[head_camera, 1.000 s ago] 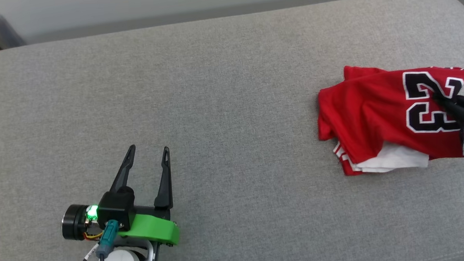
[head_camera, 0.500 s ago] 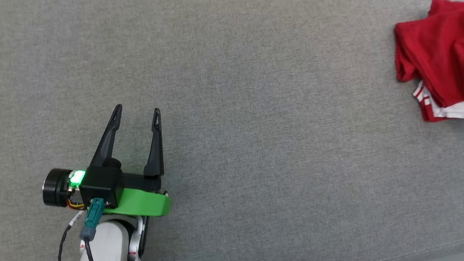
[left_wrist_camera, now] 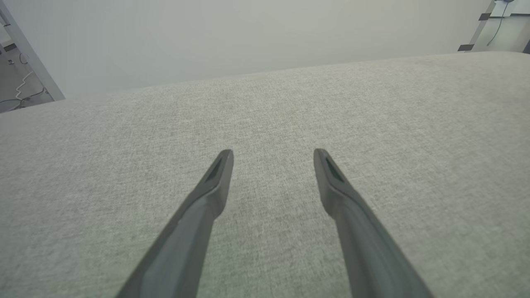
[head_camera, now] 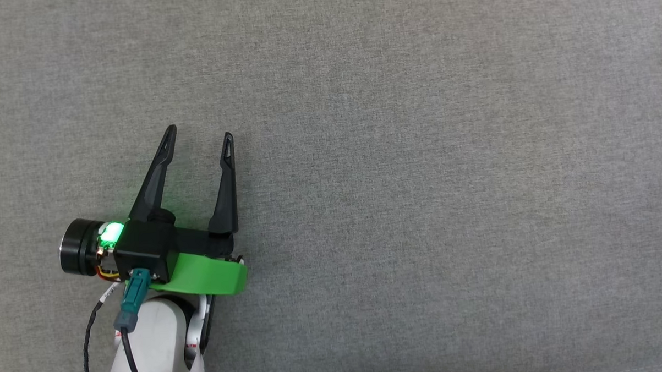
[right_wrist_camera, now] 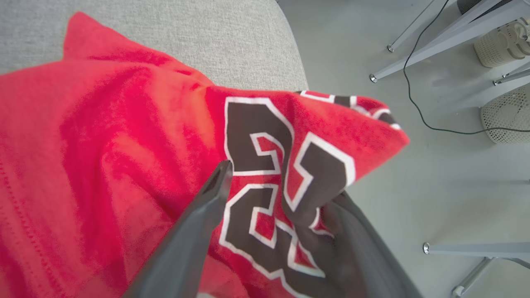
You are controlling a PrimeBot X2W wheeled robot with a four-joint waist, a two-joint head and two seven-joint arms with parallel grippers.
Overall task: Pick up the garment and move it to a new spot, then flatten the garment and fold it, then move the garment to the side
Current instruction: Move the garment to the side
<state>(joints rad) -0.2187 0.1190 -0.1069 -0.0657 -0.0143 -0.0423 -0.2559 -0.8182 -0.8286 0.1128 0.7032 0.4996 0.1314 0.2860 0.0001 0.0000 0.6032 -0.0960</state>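
The right gripper (right_wrist_camera: 281, 186), shut a second ago, now stands spread at bottom centre, the shirt (right_wrist_camera: 103, 136) slack across the frame's middle at the edge of the cushion (right_wrist_camera: 186, 37), so the set-down looks done. The left gripper (head_camera: 199, 132), lower left, gapes wide.

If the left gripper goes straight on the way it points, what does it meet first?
The way looks free: the left gripper points over the grey cushion toward a pale wall. It may graze the cushion; depth is unclear.

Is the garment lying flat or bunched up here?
Bunched, not flat: the garment rises in ridges on the grey cushion, and a deep crease runs through its printed number.
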